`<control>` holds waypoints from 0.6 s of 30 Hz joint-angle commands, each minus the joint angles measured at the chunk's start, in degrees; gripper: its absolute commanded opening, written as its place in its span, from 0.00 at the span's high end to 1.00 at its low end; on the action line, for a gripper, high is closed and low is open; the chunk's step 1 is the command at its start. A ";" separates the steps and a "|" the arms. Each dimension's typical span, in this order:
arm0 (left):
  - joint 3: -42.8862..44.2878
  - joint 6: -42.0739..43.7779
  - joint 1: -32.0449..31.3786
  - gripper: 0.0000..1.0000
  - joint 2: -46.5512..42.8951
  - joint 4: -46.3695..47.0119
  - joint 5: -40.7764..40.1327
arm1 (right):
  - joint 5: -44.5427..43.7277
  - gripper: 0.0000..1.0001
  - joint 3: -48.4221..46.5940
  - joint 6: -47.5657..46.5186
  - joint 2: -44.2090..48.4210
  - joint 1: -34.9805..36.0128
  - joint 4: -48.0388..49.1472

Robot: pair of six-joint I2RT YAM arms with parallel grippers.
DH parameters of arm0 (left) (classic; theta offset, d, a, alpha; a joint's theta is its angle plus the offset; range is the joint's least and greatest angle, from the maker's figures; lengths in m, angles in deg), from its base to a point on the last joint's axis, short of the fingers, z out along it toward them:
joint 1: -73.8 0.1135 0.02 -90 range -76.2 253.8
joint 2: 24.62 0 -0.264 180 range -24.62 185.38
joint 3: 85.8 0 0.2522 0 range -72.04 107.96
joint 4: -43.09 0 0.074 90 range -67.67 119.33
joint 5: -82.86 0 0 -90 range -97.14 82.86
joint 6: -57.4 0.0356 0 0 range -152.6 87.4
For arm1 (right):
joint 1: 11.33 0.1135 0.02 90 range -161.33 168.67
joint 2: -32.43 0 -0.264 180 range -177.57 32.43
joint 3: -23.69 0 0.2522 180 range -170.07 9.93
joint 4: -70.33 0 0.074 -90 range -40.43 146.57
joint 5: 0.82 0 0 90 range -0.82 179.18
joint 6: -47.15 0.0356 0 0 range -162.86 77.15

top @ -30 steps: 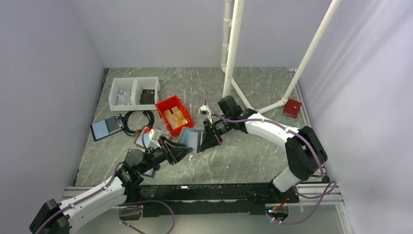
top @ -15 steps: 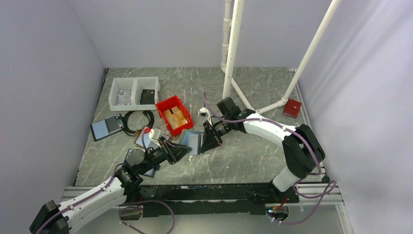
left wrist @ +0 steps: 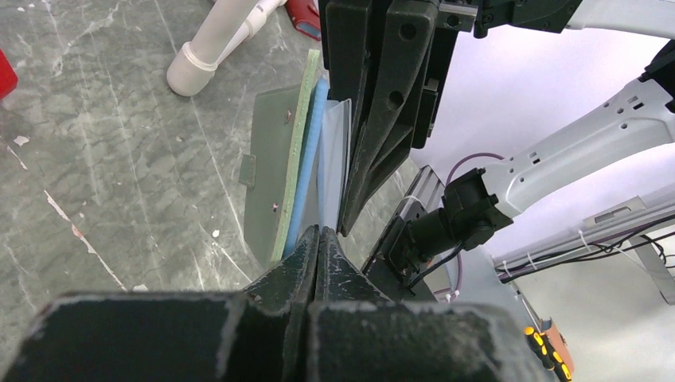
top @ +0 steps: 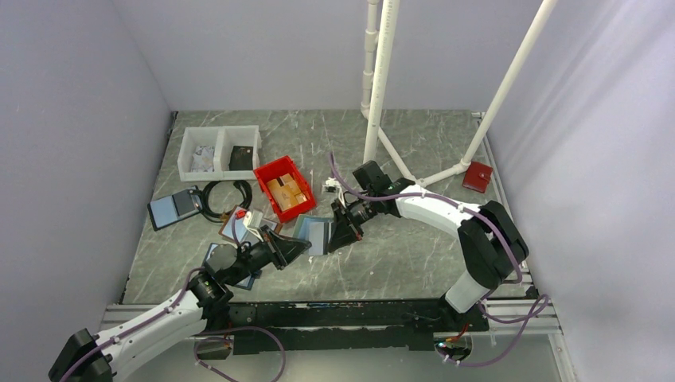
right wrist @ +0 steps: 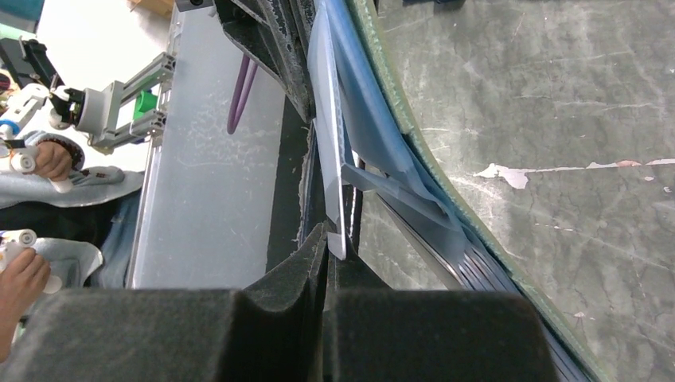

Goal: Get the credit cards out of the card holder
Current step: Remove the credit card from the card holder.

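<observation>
The card holder [top: 313, 233] is held up above the table between my two grippers, its teal-green edge [left wrist: 291, 151] and blue pocket panels [left wrist: 309, 151] fanned apart. My left gripper [left wrist: 318, 231] is shut on the lower edge of a pale thin sheet [left wrist: 334, 151] that looks like one of the credit cards; card or pocket leaf, I cannot tell for sure. My right gripper [right wrist: 328, 237] is shut on a corner of the holder's pale sheet [right wrist: 326, 135], beside the blue panels [right wrist: 366, 119]. In the top view the left gripper [top: 301, 248] and right gripper [top: 335, 236] nearly touch.
A red bin [top: 284, 188] with tan cards sits just behind the holder, a white two-part bin [top: 220, 151] farther back left. Other folders [top: 173, 208] and a black cable coil [top: 225, 199] lie to the left. White pipes [top: 380, 79] rise at the back, with a red block [top: 477, 176] by the right one.
My left gripper has stayed shut at the holder's near edge. The right arm and the holder shifted slightly left.
</observation>
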 commanded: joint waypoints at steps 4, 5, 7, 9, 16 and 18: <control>-0.56 -2.26 -0.03 1.00 -0.84 2.46 -0.61 | -0.07 1.00 -2.60 -2.55 -1.35 -0.42 0.04; -0.71 -2.42 -0.08 1.00 -0.83 2.44 -0.61 | -0.13 1.00 -2.58 -2.72 -1.56 -0.47 -0.13; -1.08 -2.92 0.01 1.00 -0.86 2.26 -0.77 | -0.33 1.00 -2.69 -3.08 -2.08 -0.43 -0.48; -1.48 -3.51 0.04 1.00 -1.12 1.73 -1.23 | -0.52 1.00 -2.78 -3.46 -2.71 -0.43 -0.79; -2.35 -5.09 0.14 1.00 -3.70 -2.13 -2.54 | -1.54 1.00 -3.46 -5.28 -6.03 -0.42 -2.68; -2.35 -5.54 0.16 1.00 -4.85 -4.53 -3.29 | -1.85 1.00 -3.63 -5.65 -6.83 -0.44 -3.04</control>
